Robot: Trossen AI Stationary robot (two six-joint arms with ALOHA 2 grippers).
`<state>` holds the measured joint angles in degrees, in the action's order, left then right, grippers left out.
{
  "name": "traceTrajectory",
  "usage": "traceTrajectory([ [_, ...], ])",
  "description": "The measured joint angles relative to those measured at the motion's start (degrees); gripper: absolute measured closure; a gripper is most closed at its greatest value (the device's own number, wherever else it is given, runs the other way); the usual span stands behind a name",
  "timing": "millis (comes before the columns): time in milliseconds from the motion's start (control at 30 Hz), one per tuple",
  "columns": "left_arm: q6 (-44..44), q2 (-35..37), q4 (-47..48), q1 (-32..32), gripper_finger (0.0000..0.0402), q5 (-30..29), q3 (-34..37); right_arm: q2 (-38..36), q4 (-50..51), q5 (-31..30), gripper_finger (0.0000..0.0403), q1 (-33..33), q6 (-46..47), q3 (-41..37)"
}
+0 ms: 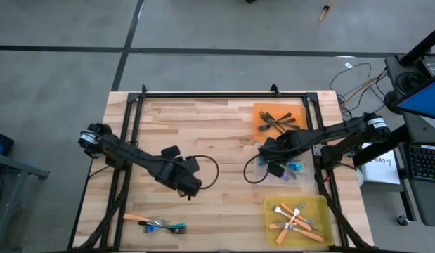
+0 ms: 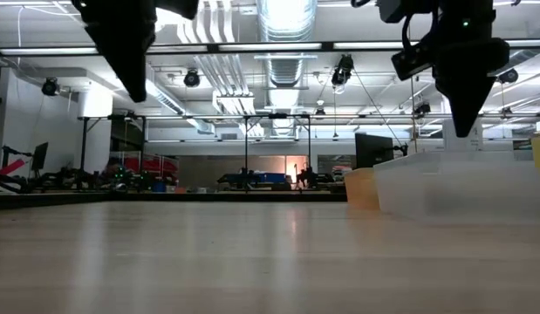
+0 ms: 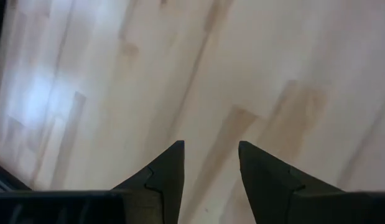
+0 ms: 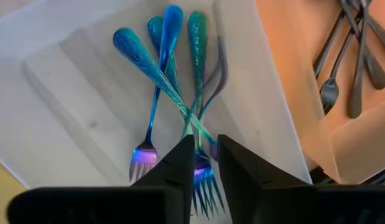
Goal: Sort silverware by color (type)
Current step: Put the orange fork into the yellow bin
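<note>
Several blue-handled forks (image 4: 173, 81) lie crossed in the clear tray (image 4: 68, 68). My right gripper (image 4: 204, 155) hangs just above them, pointing down, open by a narrow gap; one fork's neck shows through that gap. Dark forks (image 1: 277, 121) lie in the orange tray (image 1: 259, 112). Orange-handled forks (image 1: 294, 216) lie in the yellow tray (image 1: 273, 205). An orange fork (image 1: 136, 218) and blue forks (image 1: 168, 225) lie loose on the wood near the front left. My left gripper (image 1: 191, 188) is open over bare wood, its fingers (image 3: 173, 168) holding nothing.
The three trays stand in a row along the table's right side, seen in the low view as the clear tray (image 2: 461, 187) and the orange tray (image 2: 361, 187). A black frame rail (image 1: 224, 96) runs along the far edge. Bare wood (image 1: 203, 133) lies between the arms.
</note>
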<state>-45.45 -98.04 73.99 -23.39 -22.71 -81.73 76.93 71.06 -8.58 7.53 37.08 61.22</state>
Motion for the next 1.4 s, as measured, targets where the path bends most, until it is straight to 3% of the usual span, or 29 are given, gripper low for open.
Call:
traceTrajectory([
  [100,-0.12,0.18,1.76,-1.66,0.0269,4.32,-0.28,0.02,-0.16,0.13,0.0329,0.09,-0.04,0.04],
  [233,0.18,0.24,3.03,-5.82,0.0269,15.78,1.54,0.02,-0.48,0.05,0.0322,0.09,-0.15,3.05],
  [333,1.77,0.26,0.63,-11.53,0.0272,23.51,3.36,0.02,-0.64,-0.04,0.0321,0.11,-0.74,6.20],
  [433,0.40,0.29,-4.89,-17.30,0.0277,26.94,4.23,0.00,-1.52,-0.46,0.0321,0.11,-1.11,8.95],
  [600,-7.64,0.33,-12.63,-25.06,0.0285,26.83,5.52,0.01,-5.76,-0.52,0.0321,0.11,-3.84,10.81],
  [800,-18.91,0.35,-14.50,-31.32,0.0291,26.56,8.69,0.02,-10.39,-0.50,0.0321,0.11,-5.60,10.75],
  [1400,-23.79,0.35,-25.84,-32.57,0.0297,26.28,23.16,0.04,-12.00,-0.56,0.0321,0.11,-6.98,10.51],
])
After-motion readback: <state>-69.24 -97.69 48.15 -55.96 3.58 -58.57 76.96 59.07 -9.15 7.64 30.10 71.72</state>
